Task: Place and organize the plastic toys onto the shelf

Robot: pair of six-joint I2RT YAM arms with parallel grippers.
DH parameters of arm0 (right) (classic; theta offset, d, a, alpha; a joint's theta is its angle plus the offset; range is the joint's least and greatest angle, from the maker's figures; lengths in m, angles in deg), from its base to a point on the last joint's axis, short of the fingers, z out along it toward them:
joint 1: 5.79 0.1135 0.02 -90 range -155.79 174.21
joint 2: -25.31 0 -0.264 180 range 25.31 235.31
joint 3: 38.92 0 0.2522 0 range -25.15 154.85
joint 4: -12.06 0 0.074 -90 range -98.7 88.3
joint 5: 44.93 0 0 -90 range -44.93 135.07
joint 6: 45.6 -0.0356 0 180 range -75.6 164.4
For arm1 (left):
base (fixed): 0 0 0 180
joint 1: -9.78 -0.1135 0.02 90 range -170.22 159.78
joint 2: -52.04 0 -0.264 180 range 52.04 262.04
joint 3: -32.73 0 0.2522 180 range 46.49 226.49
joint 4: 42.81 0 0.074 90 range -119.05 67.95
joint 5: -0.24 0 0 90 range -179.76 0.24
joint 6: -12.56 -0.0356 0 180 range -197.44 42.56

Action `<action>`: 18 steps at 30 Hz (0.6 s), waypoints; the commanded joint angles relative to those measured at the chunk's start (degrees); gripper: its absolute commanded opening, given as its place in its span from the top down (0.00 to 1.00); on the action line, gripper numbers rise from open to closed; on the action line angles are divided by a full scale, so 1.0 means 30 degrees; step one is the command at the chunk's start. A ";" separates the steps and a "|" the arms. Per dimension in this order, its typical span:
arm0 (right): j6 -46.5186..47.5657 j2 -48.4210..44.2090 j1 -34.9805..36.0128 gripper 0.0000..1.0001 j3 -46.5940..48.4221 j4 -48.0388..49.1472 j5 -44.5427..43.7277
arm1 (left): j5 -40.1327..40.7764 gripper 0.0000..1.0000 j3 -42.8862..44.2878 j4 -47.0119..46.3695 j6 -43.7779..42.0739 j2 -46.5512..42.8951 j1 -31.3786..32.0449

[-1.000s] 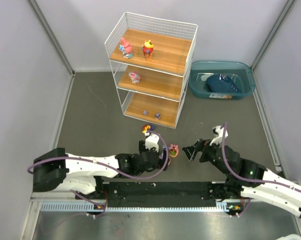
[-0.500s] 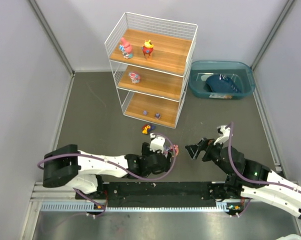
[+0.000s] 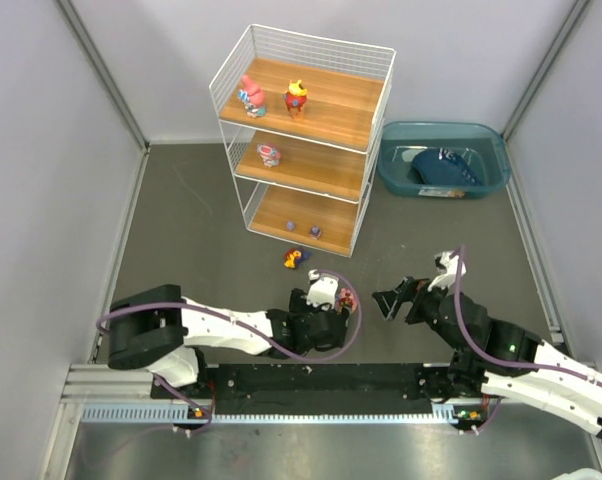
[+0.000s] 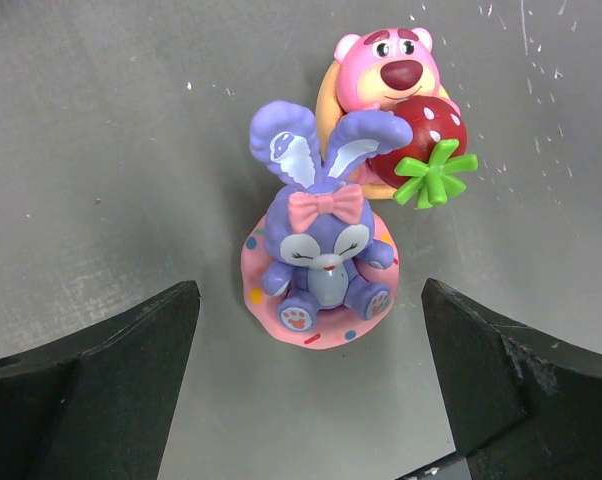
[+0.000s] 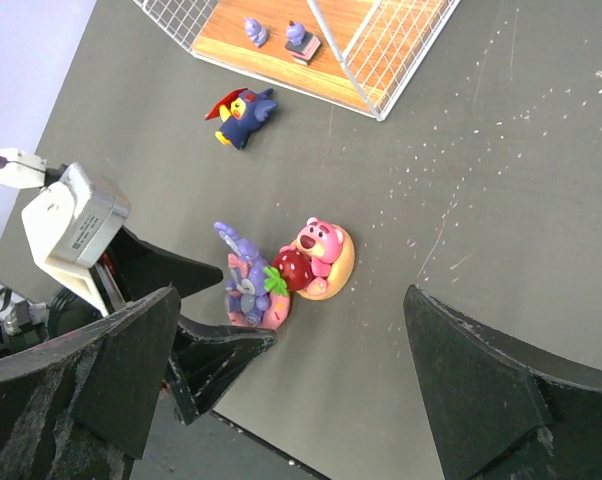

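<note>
Top external view: the white wire shelf (image 3: 341,105) with three wooden boards stands at the upper middle of the frame. On its top board are a pink bunny toy (image 3: 251,96) and a red and yellow toy (image 3: 297,97). A small pink toy (image 3: 269,154) sits on the middle board. Two tiny purple toys (image 3: 291,225) sit on the bottom board, too small to make out well. Just below the shelf, a dark blue bird toy (image 3: 295,258) lies on the grey table (image 3: 181,230). A teal bin (image 3: 496,150) at the upper right has a dark blue thing (image 3: 441,168) in it, and I cannot tell what it is.

The left gripper (image 3: 336,300), low in the middle, hides nearly all of two more toys; only a bit of pink peeks out. The left wrist view shows them well. A purple bunny toy (image 4: 319,250) sits up on a round pink base in the middle of the frame. A pink bear toy (image 4: 386,60) with a red strawberry is right up against it at the upper right. The left gripper is wide open, one finger on each side of the purple bunny toy, with a gap on both sides. It holds nothing. Only its fingertips show, cut off at the bottom corners.

The right gripper (image 3: 389,298), just right of these toys, is wide open too and holds nothing. In the right wrist view its black fingers fill the lower corners, cut off by the edges
</note>
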 commanded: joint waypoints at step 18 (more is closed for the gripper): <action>0.0397 -0.0206 -0.0186 0.05 0.0771 -0.0205 -0.0788 | 0.0805 0.23 0.1193 -0.0303 -0.0008 0.1921 0.0178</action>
